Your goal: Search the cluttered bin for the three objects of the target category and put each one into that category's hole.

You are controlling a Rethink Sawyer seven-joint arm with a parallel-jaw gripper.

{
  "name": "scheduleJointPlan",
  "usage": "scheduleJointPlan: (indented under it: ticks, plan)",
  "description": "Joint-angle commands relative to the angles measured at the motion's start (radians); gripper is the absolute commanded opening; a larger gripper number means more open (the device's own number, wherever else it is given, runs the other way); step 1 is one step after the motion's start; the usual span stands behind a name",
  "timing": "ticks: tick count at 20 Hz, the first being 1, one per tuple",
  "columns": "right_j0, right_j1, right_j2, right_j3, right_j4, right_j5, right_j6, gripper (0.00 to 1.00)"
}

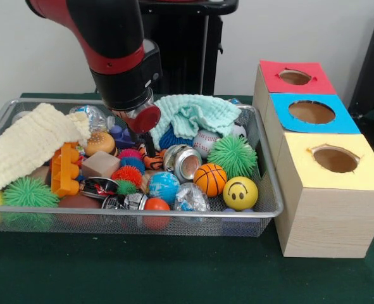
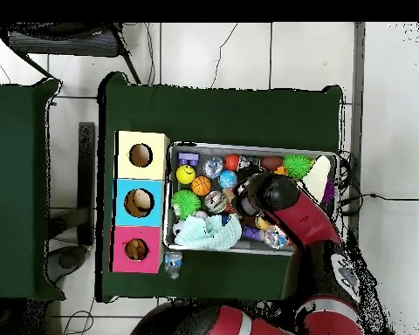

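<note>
The silver wire-mesh bin [image 1: 142,212] is full of toys. My gripper [image 1: 150,151] reaches down into its middle, right above a small tiger-striped toy [image 1: 152,162] and next to a crushed can [image 1: 183,162]. Clutter hides its tips, so I cannot tell whether it holds anything. Nearby balls are a baseball [image 1: 205,142], a basketball [image 1: 210,179], a globe ball [image 1: 164,187], a yellow smiley ball [image 1: 240,192] and a green spiky ball [image 1: 231,156]. The red-surround hole [image 1: 295,77] is on the farthest wooden box. In the overhead view the arm [image 2: 264,194] covers the bin's [image 2: 248,146] middle, and the red hole [image 2: 136,249] shows.
A teal cloth [image 1: 196,113] and a cream cloth [image 1: 25,145] lie over the toys at the bin's back and left. The blue hole [image 1: 311,112] and yellow hole [image 1: 335,159] sit nearer than the red one. A small bottle [image 2: 172,262] lies outside the bin.
</note>
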Motion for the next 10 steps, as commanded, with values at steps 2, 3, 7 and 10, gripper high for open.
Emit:
scheduleJointPlan:
  ticks: [2,3,7,10]
  plan:
    - [0.013,0.065,0.01,-0.015,-0.029,0.099,0.193,1.0]
    - [0.012,0.071,0.012,-0.019,-0.026,0.096,0.193,1.0]
    - [0.009,0.092,0.026,-0.024,-0.012,0.078,0.19,1.0]
    - [0.008,0.108,0.044,-0.028,0.002,0.052,0.189,1.0]
